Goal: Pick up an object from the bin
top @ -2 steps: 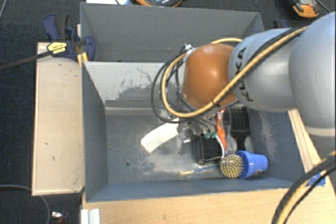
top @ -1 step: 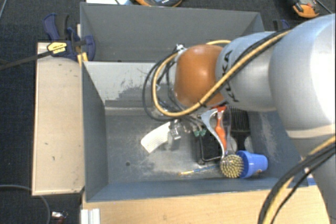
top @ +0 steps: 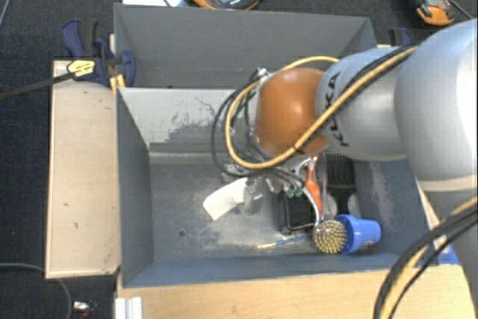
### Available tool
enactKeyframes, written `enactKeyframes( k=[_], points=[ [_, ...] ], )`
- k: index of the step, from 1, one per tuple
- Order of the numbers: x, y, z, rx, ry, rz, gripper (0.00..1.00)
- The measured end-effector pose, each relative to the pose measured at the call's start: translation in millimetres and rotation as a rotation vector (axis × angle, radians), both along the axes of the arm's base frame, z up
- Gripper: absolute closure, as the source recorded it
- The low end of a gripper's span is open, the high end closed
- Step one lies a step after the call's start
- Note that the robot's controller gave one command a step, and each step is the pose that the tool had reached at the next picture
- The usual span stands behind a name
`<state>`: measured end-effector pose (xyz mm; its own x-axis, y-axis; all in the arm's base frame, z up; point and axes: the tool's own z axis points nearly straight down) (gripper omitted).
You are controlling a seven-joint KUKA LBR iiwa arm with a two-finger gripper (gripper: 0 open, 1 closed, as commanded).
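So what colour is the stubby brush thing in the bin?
The brush is blue with golden bristles, seen in the camera view.

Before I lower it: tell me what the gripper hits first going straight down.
Likely the right end of the white scrap lying by the gripper on the bin floor; depth is unclear, so it may meet bare floor instead.

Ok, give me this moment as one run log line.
gripper: low in grey bin, next to white flat piece | nearby: black block, blue brush with brassy bristles | held: nothing visible
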<state>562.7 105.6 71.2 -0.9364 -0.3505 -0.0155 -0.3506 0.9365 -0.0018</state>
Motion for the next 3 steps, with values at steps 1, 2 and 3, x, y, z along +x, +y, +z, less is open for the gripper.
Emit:
enactKeyframes(
  k=[1,2,3],
  points=[
    [-0.1,0.0,0.4,0.0,0.0,-0.001,1.0],
    [-0.7,-0.3,36.1,0.0,0.001,-0.004,1.0],
    [0.2,-0.1,74.8,0.0,-0.001,-0.004,1.0]
  ],
)
